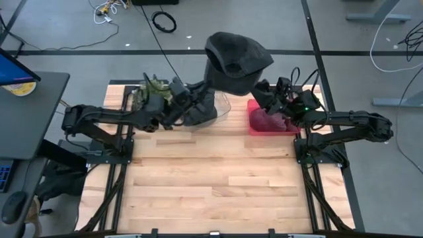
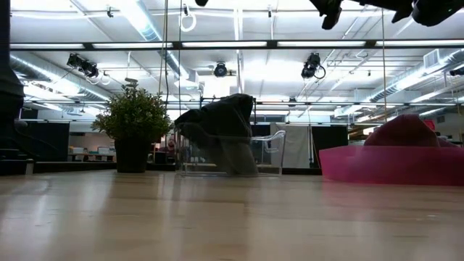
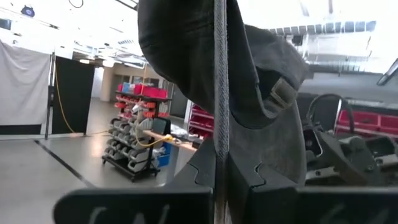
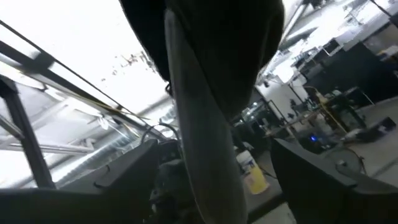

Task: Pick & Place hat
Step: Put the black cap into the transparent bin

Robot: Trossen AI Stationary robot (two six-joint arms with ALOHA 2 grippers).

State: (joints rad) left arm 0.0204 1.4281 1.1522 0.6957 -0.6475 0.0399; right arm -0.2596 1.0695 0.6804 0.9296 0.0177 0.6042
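Note:
A dark grey hat [image 1: 234,59] is up in the air over the far side of the table. My left gripper [image 1: 210,78] is shut on it from the left. My right gripper [image 1: 261,89] stands open at the hat's right side. In the right wrist view the hat's edge [image 4: 199,124] runs between its spread fingers [image 4: 124,180]; no touch shows. Below them, a clear bin [image 2: 272,152] holds a heap of dark hats [image 2: 217,123], and a pink bin [image 2: 362,165] holds a maroon hat [image 2: 406,130]. My left gripper pinches a thin edge of the hat [image 3: 219,124] between its two shut fingers [image 3: 199,171]. The fingers slant upward, coming from the table's left. The hat rises above the fingers, its strap buckle [image 3: 280,93] turned toward the wrist camera, lifted clear of both bins.
A small potted plant [image 1: 149,89] stands at the table's far left, beside the clear bin [image 1: 221,109]. The pink bin [image 1: 254,125] is at the far right. Bare wood [image 1: 211,185] stretches toward the near edge.

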